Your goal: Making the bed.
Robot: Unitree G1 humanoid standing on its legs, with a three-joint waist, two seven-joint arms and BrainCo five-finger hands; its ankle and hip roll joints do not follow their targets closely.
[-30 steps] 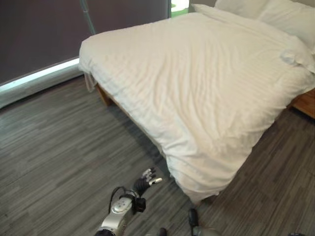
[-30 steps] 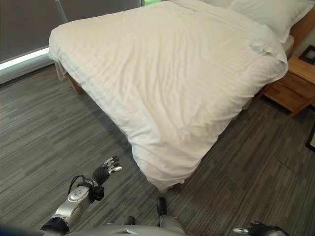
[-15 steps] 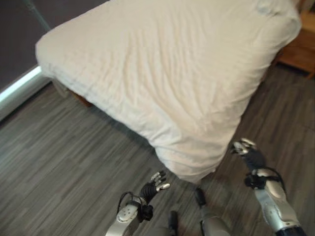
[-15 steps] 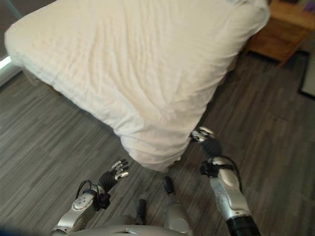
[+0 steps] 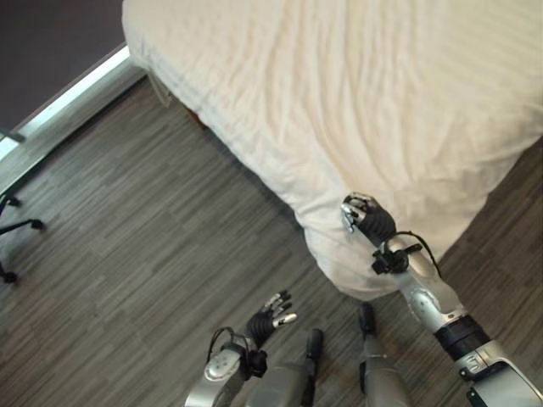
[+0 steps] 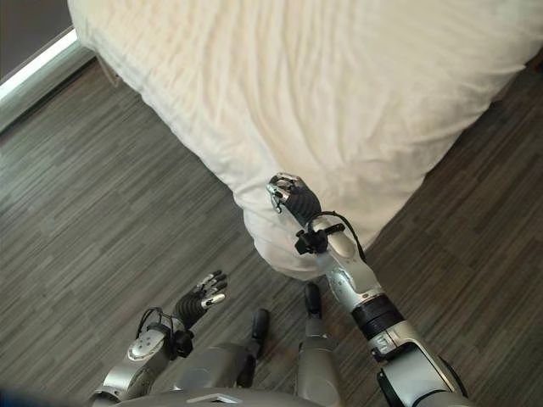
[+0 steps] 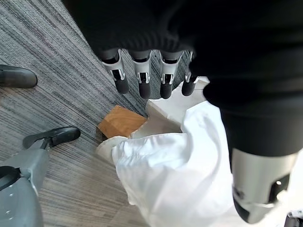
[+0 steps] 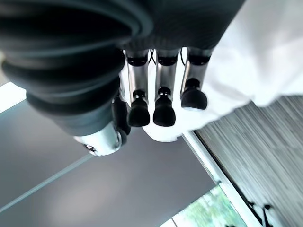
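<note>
A white striped duvet covers the bed, and its near corner hangs down almost to the floor. My right hand is raised just above that corner, its back towards me. Its fingers are closed, with the white cloth right behind them. My left hand is low over the floor, left of the corner and apart from the duvet. Its fingers are straight and empty. Past them the left wrist view shows the hanging corner.
A wooden bed leg stands under the hanging corner. A pale sill strip runs along the dark window wall at the left. A chair's castor base shows at the left edge. Grey plank floor lies around the bed's foot.
The camera has shifted. My right hand has risen from beside the bed corner to just above the duvet's hanging corner. The left hand stays low and open.
</note>
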